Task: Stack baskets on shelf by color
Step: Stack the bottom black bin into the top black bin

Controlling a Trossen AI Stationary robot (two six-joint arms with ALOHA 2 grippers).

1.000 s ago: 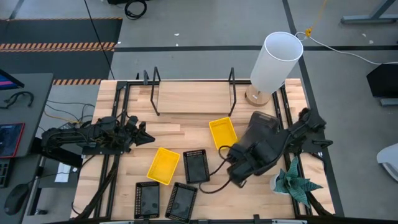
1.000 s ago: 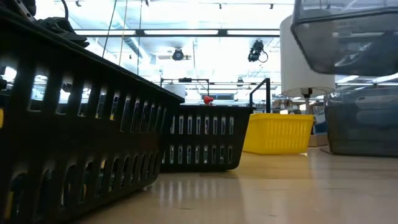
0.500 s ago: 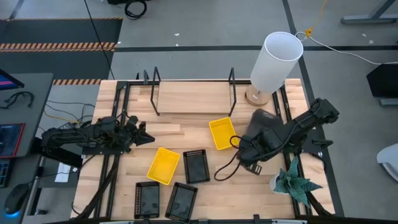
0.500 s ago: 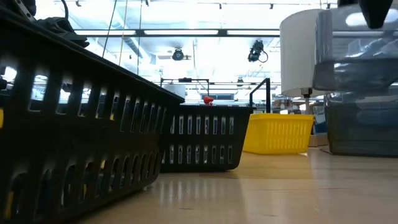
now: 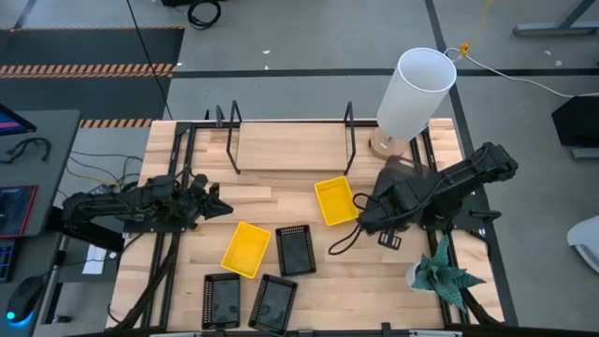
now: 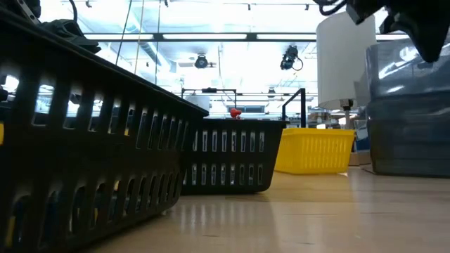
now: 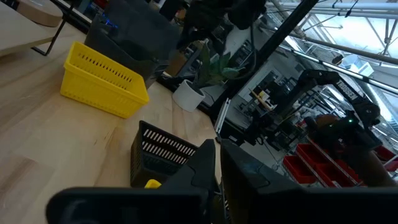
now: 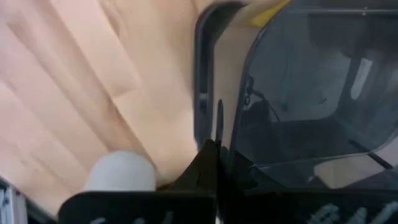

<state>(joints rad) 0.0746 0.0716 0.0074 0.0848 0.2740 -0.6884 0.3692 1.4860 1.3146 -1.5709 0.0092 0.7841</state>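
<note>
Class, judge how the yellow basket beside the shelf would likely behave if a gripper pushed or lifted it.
The yellow basket looks thin-walled and empty, so it is probably light. Sitting flat on the smooth wooden table, it would likely slide rather than tip. Its slotted plastic sides may flex slightly under a pinch.

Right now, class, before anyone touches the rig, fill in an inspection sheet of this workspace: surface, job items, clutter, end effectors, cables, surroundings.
Surface: pale wood table, mostly bare.
Job's things: shelf holds no baskets; two yellow baskets and three black perforated baskets on the table; dark grey basket under the right arm.
Clutter: white cylinder; potted plant.
End effectors: right end effector shut on the dark grey basket's rim; left end effector shut, waiting at the table's left.
Cables: black cable looping from the right arm.
Surroundings: grey floor, striped tape, desk at left.
</note>
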